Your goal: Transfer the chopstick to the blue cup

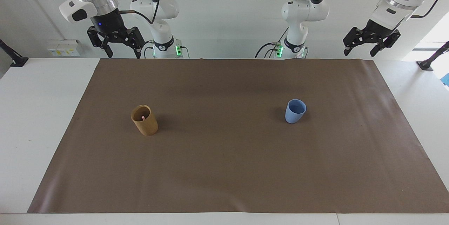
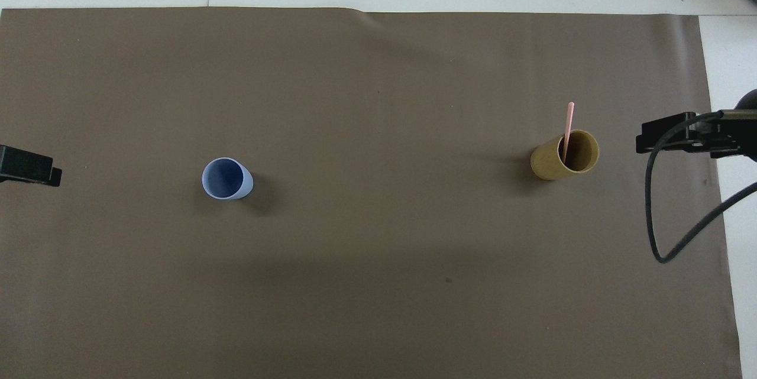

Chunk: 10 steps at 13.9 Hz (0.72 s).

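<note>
1. Pale pink, thin straight chopstick (image 2: 569, 125): standing in the tan-brown cylindrical cup (image 2: 565, 156), at the centre right of the overhead frame; upper part poking out above the rim and leaning toward the top of that frame. In the facing frame only a small pink tip (image 1: 143, 117) visible inside the cup's mouth, at centre left.
2. Tan-brown cup: upright on the brown paper mat (image 1: 224, 169), toward the right arm's end of the tabletop (image 1: 35, 119).
3. Small light-blue tapered handleless cup (image 1: 295, 111): upright on the same mat, at centre right of the facing frame and centre left of the overhead frame (image 2: 226, 178), toward the left arm's end; nothing visible inside it. Well apart from the tan-brown cup, at about the same distance from the robots.
4. Right end effector (image 1: 121, 51): upper left of the facing frame, raised over the mat's side edge; black fingers spread apart, holding nothing. At the right edge of the overhead frame, with a looping black cable (image 2: 674, 231) below it.
5. Left end effector (image 1: 361, 50): upper right of the facing frame, raised and pointing straight down by the middle of the mat's other side edge; fingers apart, gripping nothing. Only a black tip showing at the left edge of the overhead frame.
6. Both arms waiting, clear of the two cups.
</note>
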### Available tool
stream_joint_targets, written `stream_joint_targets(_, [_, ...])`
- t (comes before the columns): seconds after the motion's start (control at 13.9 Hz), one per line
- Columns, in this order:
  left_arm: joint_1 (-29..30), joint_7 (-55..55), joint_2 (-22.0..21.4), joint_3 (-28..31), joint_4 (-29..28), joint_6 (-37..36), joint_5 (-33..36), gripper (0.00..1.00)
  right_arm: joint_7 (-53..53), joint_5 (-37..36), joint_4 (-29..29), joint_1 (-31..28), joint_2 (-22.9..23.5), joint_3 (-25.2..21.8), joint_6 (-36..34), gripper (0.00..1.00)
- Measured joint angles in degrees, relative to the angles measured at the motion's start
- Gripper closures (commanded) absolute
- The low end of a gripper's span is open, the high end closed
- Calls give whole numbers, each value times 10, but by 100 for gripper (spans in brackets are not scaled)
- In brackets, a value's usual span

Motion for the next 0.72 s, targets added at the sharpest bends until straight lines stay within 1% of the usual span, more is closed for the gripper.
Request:
stream_joint_targets(0.43, [0,0,0,-1,-5,20,0,0,0,0,-3,0,0,0,-1,0])
stream_joint_targets(0.72, [0,0,0,-1,-6,22,0,0,0,0,-3,-2,0,-1,-1,0])
